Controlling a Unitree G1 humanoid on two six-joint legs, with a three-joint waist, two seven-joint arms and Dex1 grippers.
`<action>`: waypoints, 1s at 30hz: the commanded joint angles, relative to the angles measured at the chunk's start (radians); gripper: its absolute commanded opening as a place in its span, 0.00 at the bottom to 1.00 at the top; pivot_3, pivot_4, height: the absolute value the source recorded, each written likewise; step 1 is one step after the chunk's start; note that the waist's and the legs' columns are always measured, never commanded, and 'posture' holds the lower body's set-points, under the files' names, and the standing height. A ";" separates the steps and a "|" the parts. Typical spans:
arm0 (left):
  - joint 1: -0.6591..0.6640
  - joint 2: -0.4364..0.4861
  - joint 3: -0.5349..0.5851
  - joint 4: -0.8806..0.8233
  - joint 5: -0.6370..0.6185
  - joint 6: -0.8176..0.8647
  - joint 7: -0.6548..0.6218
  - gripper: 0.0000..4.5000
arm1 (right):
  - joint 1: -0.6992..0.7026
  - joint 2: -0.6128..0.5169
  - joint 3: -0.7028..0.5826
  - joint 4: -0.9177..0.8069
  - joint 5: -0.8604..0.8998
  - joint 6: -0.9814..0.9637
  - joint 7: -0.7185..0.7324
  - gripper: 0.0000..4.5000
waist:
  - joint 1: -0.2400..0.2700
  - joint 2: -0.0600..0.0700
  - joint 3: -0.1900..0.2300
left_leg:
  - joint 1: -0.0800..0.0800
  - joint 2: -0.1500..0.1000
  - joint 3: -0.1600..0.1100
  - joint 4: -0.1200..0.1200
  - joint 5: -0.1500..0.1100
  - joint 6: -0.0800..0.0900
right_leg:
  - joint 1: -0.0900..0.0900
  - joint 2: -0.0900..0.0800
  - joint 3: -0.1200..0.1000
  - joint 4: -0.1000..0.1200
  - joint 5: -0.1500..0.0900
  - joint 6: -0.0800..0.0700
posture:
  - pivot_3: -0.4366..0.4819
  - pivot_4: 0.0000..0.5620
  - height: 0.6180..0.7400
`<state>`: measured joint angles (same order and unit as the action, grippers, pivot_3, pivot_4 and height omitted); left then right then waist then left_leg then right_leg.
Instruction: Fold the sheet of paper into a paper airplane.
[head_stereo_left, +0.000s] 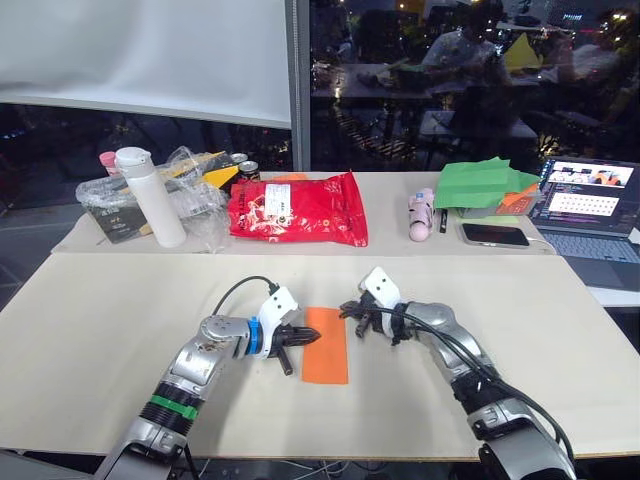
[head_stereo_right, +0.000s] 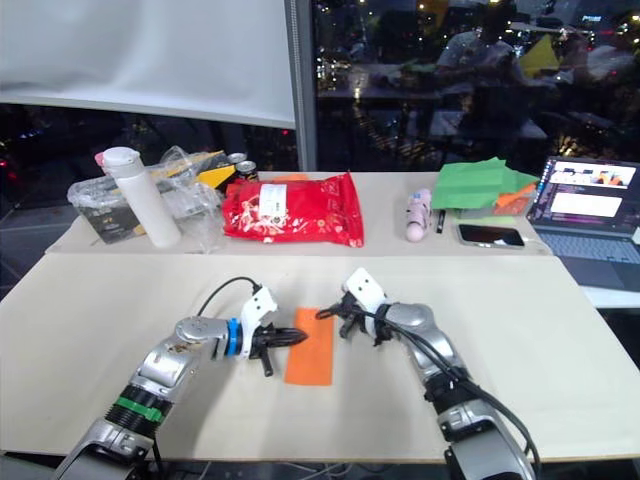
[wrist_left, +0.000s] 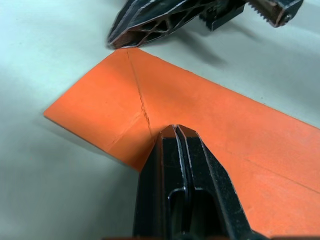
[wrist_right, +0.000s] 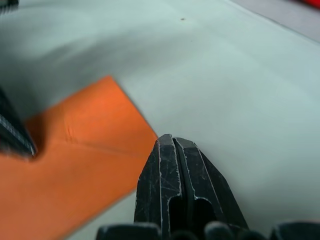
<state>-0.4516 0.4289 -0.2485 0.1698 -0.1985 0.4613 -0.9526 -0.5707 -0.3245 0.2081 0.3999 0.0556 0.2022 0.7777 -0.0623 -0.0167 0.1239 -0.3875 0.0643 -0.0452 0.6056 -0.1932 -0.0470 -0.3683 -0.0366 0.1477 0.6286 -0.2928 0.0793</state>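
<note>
Two grippers close in on one strip of orange paper from opposite sides, as the left eye view shows: it lies flat on the cream table, a folded rectangle with its long axis running away from the robot, not yet the pointed shape the task wants. The left gripper reaches in from the robot's left with its tips over the paper, past its left edge and toward the far end, while the right gripper sits just off the far right corner, so the left arm is the nearer of the two and the paper lies between them. The right eye view gives the same layout, the strip squarely between both claws and well clear of the red bag, the white bottle and the green folded paper on the back table. From the left wrist view, that gripper's two black fingers are pressed together, their tips well in from the paper's edge, beside a crease that crosses the short way; I judge they press rather than pinch. The other claw's tip touches the far corner there. From the right wrist view, its fingers are likewise together, resting just beside the paper's edge on bare table.
</note>
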 joint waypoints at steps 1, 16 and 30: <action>0.022 0.013 -0.002 0.006 0.016 0.017 0.011 0.00 | -0.007 0.014 -0.064 -0.107 0.089 -0.046 0.047 0.00 | -0.006 0.002 0.001 | 0.000 0.000 0.000 0.000 0.000 0.000 | 0.000 0.000 0.000 0.000 0.000 0.000 | 0.48 0.27 0.77; 0.033 -0.003 -0.005 -0.004 0.022 0.013 0.029 0.00 | 0.060 -0.002 0.038 -0.025 0.001 -0.096 0.126 0.00 | -0.007 0.003 0.001 | 0.001 0.001 -0.002 0.000 0.000 0.000 | 0.001 0.002 0.000 0.001 0.000 0.000 | 0.48 0.27 0.77; 0.034 -0.012 -0.008 0.003 0.023 0.004 0.035 0.00 | 0.342 -0.194 0.094 -0.436 0.037 0.018 0.266 0.00 | 0.004 0.002 0.000 | 0.001 0.000 -0.002 0.000 0.000 0.000 | 0.002 0.001 -0.001 -0.001 -0.001 0.000 | 0.48 0.27 0.77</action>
<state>-0.4297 0.4058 -0.2418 0.1561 -0.1969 0.4572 -0.9185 -0.2794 -0.4973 0.2726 0.0233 0.0779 0.1733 1.0046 -0.0585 -0.0142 0.1238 -0.3861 0.0648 -0.0476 0.6052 -0.1934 -0.0470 -0.3664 -0.0352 0.1464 0.6275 -0.2937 0.0794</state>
